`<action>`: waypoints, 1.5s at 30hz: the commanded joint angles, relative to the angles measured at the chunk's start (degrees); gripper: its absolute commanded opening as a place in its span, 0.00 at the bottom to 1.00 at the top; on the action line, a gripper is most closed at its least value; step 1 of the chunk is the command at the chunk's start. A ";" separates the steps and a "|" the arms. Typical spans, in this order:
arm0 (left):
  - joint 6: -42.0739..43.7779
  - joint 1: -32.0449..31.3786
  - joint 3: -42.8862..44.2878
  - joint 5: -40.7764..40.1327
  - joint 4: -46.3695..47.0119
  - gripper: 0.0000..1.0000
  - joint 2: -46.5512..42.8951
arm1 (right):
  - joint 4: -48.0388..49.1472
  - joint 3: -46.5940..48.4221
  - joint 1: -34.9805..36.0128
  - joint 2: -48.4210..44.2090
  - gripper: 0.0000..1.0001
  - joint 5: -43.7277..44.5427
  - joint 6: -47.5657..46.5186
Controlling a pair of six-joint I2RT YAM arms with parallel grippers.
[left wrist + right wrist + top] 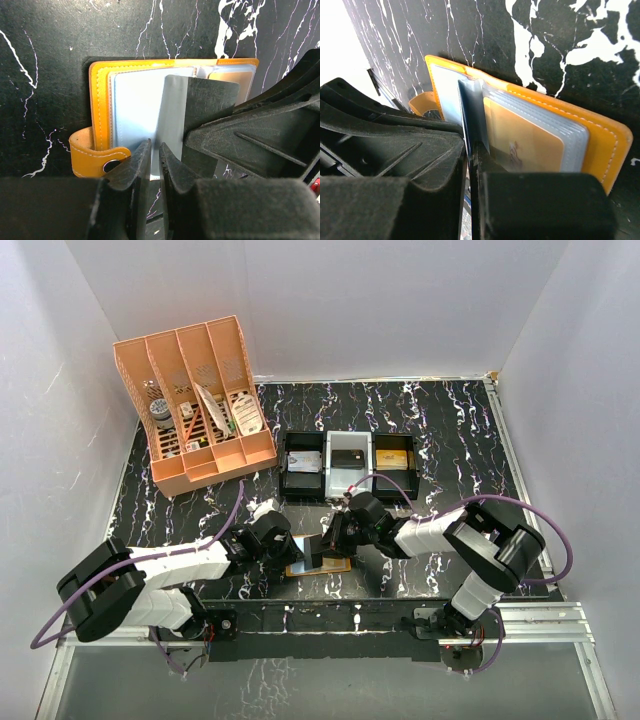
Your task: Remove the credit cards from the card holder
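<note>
R end effector [470, 148] pinching black card [172, 110], orange card holder [100, 90] open

No text, brand, number or sign is legible in any view. At centre of the right wrist view, a small reddish mark on the yellow card [520, 145] in the card holder [602, 137] is too blurred to read.

An orange slotted organizer [195, 405] stands far left on the marbled black table [450, 430], beside 3 small trays [303, 488].
</note>
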 commanded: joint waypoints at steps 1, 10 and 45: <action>1.23 -0.02 -1.14 -1.28 -4.90 0.13 -0.54 | -3.16 2.64 0.25 -1.86 0.04 2.63 -2.34; 1.27 0.00 -1.14 -1.72 -6.86 0.12 -1.05 | -9.39 3.03 0.16 -8.40 0.00 6.69 -3.84; 18.45 5.07 13.93 6.31 -28.64 0.85 -21.12 | -29.85 -5.99 0.06 -43.13 0.00 11.88 -7.15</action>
